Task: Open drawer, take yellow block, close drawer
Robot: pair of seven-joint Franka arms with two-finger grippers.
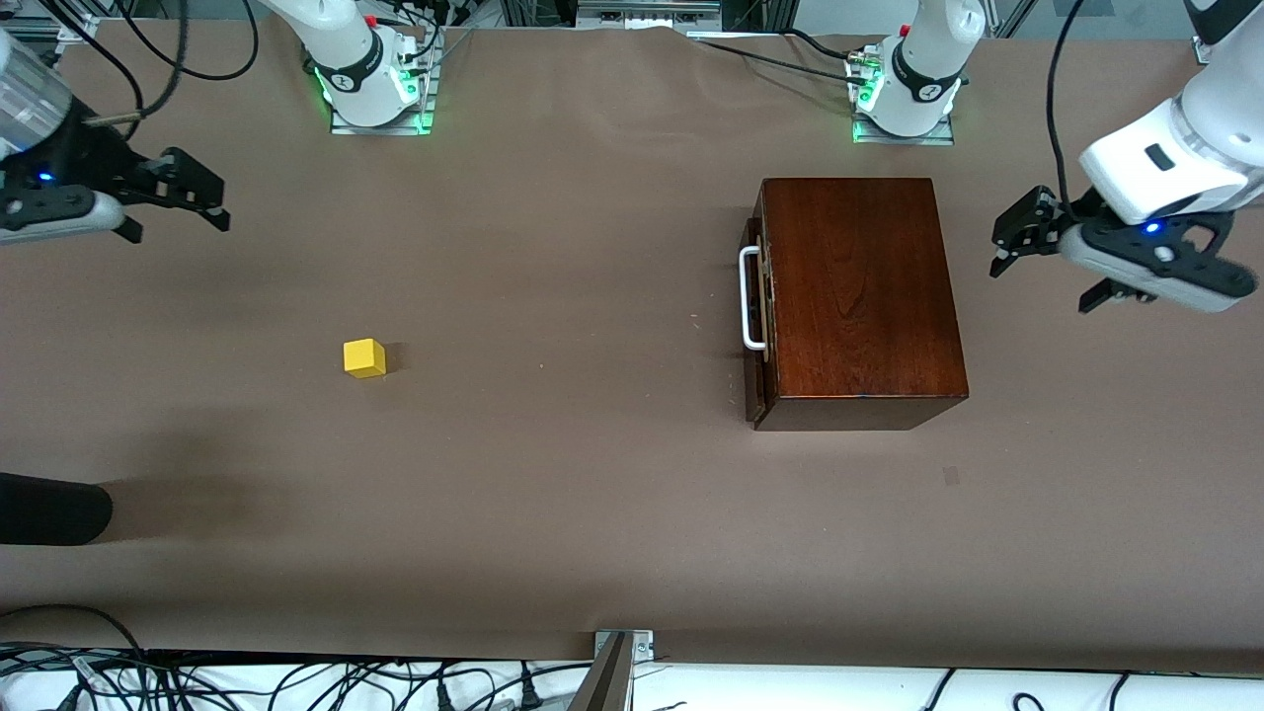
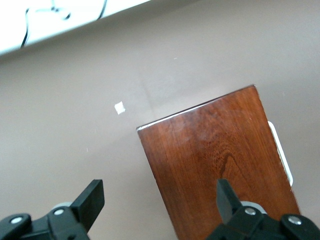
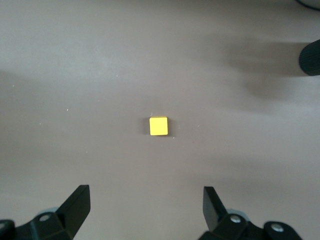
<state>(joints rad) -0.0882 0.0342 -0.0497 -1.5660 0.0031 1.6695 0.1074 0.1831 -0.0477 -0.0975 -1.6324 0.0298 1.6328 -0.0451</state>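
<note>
With the drawer [image 1: 758,296] sitting shut and the yellow block [image 1: 364,357] lying out on the worktop [image 1: 592,494], both arms are moving, the left hand [image 1: 1017,237] hanging open beside the wooden box [image 1: 859,296] and the right hand [image 1: 188,193] hanging open over the worktop's right-arm end, so the task is looking finished or else needing a pull on the handle [image 1: 750,299].

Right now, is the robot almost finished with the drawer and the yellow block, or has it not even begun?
It looks either finished or not begun; I cannot tell which. The drawer sits shut in its wooden box, and the yellow block lies alone on the table, toward the right arm's end. Nothing is in hand: the left gripper hangs open beside the box, and the right gripper hangs open above the table.
</note>
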